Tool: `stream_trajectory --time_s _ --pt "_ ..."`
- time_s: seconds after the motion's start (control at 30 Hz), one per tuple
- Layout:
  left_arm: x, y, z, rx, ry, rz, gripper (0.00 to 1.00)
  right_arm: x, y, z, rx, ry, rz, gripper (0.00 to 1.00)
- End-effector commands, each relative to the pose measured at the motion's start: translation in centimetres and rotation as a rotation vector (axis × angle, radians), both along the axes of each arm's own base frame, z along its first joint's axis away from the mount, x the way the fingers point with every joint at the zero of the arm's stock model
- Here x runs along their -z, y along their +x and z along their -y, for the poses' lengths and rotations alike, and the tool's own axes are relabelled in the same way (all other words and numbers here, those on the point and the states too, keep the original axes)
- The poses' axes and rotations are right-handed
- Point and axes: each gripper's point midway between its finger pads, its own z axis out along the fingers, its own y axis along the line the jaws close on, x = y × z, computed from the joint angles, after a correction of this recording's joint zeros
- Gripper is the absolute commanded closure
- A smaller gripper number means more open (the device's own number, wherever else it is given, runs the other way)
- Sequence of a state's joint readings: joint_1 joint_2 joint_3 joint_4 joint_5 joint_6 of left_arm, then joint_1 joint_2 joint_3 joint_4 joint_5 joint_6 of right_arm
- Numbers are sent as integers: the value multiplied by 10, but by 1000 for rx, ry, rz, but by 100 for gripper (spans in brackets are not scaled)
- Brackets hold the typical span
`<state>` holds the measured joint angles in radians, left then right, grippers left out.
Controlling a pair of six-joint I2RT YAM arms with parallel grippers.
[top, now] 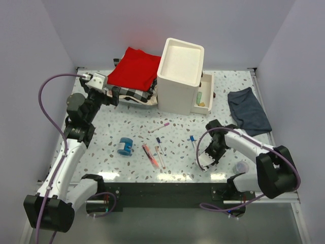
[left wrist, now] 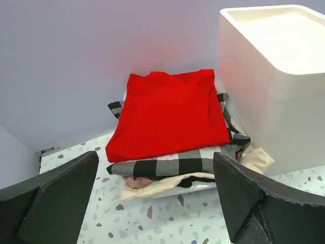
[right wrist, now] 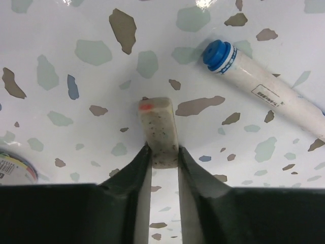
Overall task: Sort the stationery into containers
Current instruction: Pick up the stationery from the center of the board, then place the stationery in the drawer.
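Note:
My right gripper (right wrist: 162,157) has both fingers pressed against the sides of a speckled beige eraser (right wrist: 158,129) with a red mark, low over the table (top: 101,152). A white pen with a blue cap (right wrist: 254,84) lies just beyond it. From above, my right gripper (top: 205,161) is at the front right. A blue tape roll (top: 125,146), an orange-red marker (top: 148,155) and several thin pens (top: 159,127) lie mid-table. The white drawer unit (top: 179,76) stands at the back, one drawer (top: 204,96) pulled out with a green tube (top: 199,95) inside. My left gripper (left wrist: 155,203) hangs open at the back left.
A stack of red and checked folded cloths (top: 133,71) lies left of the drawer unit, right in front of my left gripper (top: 96,80). A dark blue-grey cloth (top: 248,111) lies at the right. A translucent small cup (top: 240,166) stands by my right arm.

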<state>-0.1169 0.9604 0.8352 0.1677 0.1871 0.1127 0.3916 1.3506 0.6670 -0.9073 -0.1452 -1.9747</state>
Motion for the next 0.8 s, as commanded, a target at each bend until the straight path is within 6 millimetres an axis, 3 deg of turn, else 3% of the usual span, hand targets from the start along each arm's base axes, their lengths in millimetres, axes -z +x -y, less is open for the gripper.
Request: stream_trajectory --time_s 0.0,0.07,0.17,0.27,0.3,0.4,0.47,0.5,0.63,0.67,0.7,0.77 --pt "-7 2 -1 3 -29 28 0 20 -28 -1 -332 36 -64 87" --pt "-8 2 1 11 -36 30 0 13 -32 0 -250 42 -73 94" --pt "-10 4 3 17 -41 28 0 -9 -17 -13 -55 102 -29 98" --pt "-9 6 3 19 -41 23 0 -42 18 -33 218 187 29 98" --pt "-9 6 3 19 -42 21 0 -62 38 -40 293 237 68 98" --pt "-9 6 4 23 -52 15 0 -91 67 -44 530 316 88 99" --pt "-9 7 5 28 -65 9 0 -96 82 -48 718 357 63 99" --pt "-8 9 6 28 -66 4 0 -107 98 -45 800 391 75 99" --pt "-13 15 7 33 -71 -1 0 -117 140 -44 1203 489 -58 100" --pt "-17 18 8 37 -68 1 0 -127 157 -39 1264 526 -55 100" --pt "-18 20 9 37 -66 -1 0 -120 165 -39 1314 522 -92 100" --pt "-22 25 9 38 -62 3 0 -129 183 -40 1394 568 -110 100"
